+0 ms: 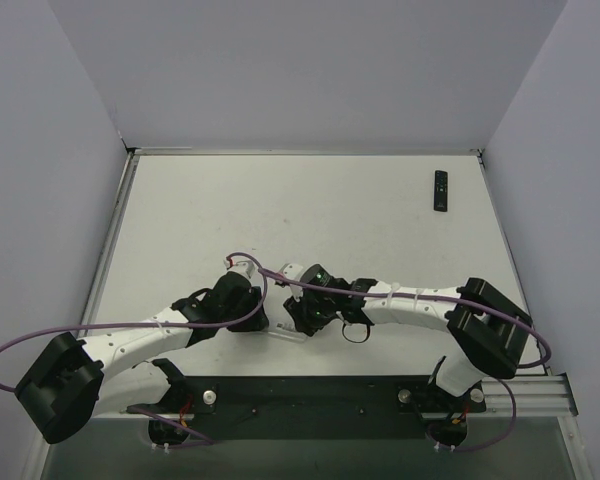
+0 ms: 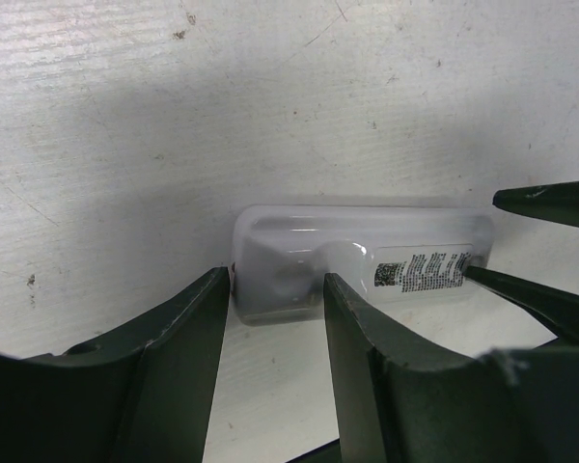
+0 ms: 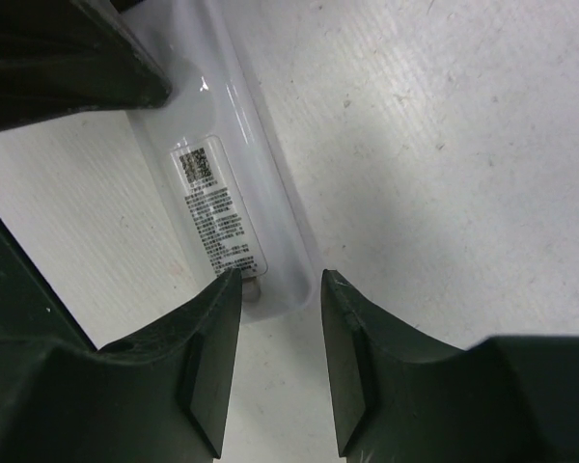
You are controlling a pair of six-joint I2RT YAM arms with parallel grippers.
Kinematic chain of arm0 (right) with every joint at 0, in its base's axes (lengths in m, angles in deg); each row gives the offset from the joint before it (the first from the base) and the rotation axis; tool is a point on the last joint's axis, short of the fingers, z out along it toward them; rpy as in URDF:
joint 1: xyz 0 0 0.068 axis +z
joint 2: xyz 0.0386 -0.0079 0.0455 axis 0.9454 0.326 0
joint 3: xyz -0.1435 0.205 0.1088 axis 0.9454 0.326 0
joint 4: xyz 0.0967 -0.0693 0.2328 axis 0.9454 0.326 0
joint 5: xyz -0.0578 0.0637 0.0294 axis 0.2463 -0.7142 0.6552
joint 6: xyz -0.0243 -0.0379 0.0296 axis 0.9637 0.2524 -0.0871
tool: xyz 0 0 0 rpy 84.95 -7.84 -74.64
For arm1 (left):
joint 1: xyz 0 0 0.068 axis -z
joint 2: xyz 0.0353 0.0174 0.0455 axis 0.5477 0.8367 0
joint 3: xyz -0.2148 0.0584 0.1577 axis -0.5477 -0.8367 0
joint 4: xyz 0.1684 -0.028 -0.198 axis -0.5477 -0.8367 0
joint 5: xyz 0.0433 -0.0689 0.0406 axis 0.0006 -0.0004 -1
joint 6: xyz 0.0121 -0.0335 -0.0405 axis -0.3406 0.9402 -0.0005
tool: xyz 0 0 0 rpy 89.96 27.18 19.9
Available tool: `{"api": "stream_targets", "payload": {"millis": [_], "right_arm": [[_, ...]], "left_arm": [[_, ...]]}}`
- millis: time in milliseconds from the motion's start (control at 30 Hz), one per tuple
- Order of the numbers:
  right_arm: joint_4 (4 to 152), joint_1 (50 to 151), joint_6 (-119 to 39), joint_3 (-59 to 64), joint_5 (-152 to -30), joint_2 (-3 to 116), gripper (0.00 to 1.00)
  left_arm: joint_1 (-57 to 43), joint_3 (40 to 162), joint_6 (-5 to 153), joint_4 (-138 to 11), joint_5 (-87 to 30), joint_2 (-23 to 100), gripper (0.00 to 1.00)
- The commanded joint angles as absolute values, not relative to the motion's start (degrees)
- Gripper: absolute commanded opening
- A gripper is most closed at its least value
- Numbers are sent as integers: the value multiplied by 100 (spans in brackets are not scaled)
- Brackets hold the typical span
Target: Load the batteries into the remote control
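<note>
A white remote control [image 2: 367, 253] lies flat on the table, its back up and a printed label [image 3: 217, 212] showing. My left gripper [image 2: 275, 285] stands over one end of it with its jaws apart. One fingertip [image 2: 217, 289] is at the end's edge and the other [image 2: 343, 294] overlaps the body. My right gripper [image 3: 280, 282] straddles the opposite end [image 3: 285, 289] with its jaws apart, close to both sides. In the top view both grippers meet over the remote [image 1: 283, 331], low in the middle of the table. No batteries are in view.
A black remote [image 1: 440, 190] lies at the far right of the table. The right arm's fingertips [image 2: 545, 198] reach into the left wrist view. White walls enclose the table on the left, the back and the right.
</note>
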State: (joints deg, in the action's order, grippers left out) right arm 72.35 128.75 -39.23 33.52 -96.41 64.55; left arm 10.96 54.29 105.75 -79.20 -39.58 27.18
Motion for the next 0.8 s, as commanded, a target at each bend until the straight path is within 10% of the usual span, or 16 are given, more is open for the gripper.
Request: {"api": "stream_targets", "payload": {"millis": [0,433,767], "right_arm": [[7319,12916,-3774,3478,-9674,6663,34],[7495,13039,-3580,3312,-9507,6260,36],[7952,13118,-2983,2627,-9744,6302,78]], "left_arm": [[1118,5571,10569,-7854,-3934,2731,54],[1013,5580,10700,-8081,-4268,2100,58],[758,6221,10333,-9215,-5882,-211,74]]}}
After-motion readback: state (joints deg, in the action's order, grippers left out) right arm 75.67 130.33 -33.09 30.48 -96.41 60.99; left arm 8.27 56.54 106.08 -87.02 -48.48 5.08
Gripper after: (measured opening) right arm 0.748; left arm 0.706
